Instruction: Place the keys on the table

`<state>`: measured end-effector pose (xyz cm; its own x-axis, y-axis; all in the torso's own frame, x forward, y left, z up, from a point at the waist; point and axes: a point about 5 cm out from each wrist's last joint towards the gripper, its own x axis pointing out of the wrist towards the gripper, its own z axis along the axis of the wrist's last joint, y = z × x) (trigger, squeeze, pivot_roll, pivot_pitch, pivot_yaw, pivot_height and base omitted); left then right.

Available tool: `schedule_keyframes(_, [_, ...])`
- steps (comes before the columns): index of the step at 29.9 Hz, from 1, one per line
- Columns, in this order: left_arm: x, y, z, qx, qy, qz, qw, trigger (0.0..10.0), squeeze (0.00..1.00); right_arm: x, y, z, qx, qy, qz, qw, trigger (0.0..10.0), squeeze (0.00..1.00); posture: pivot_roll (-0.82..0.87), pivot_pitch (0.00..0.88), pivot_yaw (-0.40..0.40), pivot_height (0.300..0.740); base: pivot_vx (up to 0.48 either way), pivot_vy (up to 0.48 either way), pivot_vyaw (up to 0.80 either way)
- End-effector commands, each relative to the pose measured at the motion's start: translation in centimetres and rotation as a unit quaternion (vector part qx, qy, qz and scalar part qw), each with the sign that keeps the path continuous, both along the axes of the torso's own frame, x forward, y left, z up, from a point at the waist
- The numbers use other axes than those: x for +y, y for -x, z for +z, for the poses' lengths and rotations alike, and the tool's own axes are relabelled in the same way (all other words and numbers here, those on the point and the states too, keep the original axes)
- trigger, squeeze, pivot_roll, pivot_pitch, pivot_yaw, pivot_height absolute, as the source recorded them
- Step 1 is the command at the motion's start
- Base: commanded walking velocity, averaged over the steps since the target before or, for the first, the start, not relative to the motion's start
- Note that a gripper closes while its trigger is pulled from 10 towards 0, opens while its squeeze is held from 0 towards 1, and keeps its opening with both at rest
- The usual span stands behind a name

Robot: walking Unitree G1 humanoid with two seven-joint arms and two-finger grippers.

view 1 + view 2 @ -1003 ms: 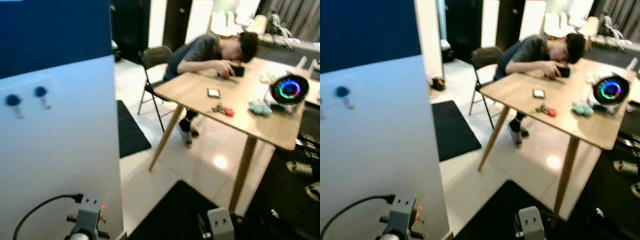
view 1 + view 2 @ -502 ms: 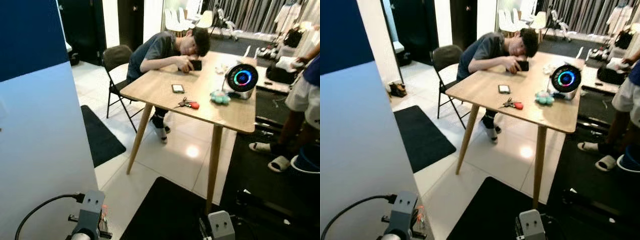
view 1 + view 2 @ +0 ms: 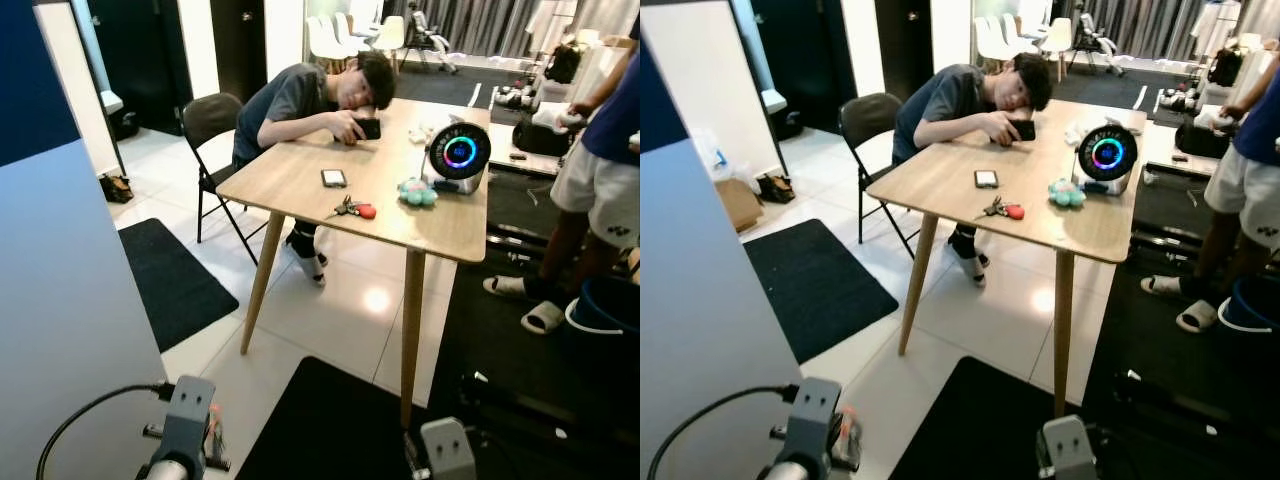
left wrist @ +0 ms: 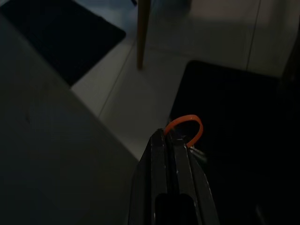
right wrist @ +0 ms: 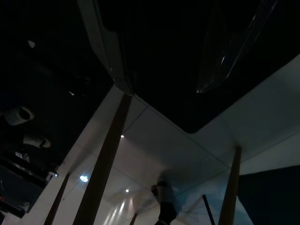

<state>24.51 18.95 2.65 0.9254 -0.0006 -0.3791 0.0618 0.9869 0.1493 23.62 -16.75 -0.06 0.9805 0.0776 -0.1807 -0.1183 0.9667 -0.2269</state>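
Left pincer (image 4: 174, 133), two long black fingers pressed together, pinches an orange loop-shaped key ring (image 4: 186, 127); small dark metal keys (image 4: 198, 153) hang just beside the fingertips, hard to make out in the dim wrist view. Arm held low, over white floor tiles and a black floor mat (image 3: 330, 420). Right pincer low as well; finger state cannot be told from its dark wrist view.

Largest to smallest:
- Light wooden desk on slanted legs (image 3: 300, 180), well ahead, not within reach.
- Person in a grey shirt (image 3: 300, 100) slumped over the far desk edge on a dark folding chair (image 3: 205, 125); a second person in white shorts (image 3: 590, 180) stands at the right.
- Round black speaker with a glowing coloured ring (image 3: 458, 155).
- Teal soft toy (image 3: 415, 192), black phone lying flat (image 3: 333, 178), another key bunch with a red tag (image 3: 355, 209) already on the desk.

Handling, by judgement: keys light, rigid, loose on the ring, so they swing and jingle. Ring looks thin and springy; hold is on the ring, bunch dangling below. Best kept pinched at the loop, lowered until the keys rest on bare wood near the front edge, then let go.
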Motion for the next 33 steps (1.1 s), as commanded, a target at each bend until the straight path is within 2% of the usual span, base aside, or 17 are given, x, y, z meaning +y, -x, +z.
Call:
schedule_keyframes(1, [-0.06,0.06,-0.25,0.006,0.000,-0.001,1.000,10.0,0.00,-0.03,0.76,-0.66,0.013,-0.001,0.000,1.000,10.0,0.00,0.09,0.119,0.003,0.740,0.000,0.000,0.00])
schedule_keyframes(22, [-0.04,0.32,-0.31,0.008,0.000,0.000,1.000,10.0,0.00,0.03,1.00,-0.70,0.011,-0.003,-0.001,1.000,10.0,0.00,0.09,0.125,0.003,0.740,0.000,0.000,0.00])
schedule_keyframes(33, [-0.07,0.42,-0.33,0.009,0.000,0.000,1.000,10.0,0.00,-0.02,1.04,-0.84,0.018,-0.008,-0.003,1.000,10.0,0.00,0.09,0.129,0.001,0.740,0.000,0.000,-0.76])
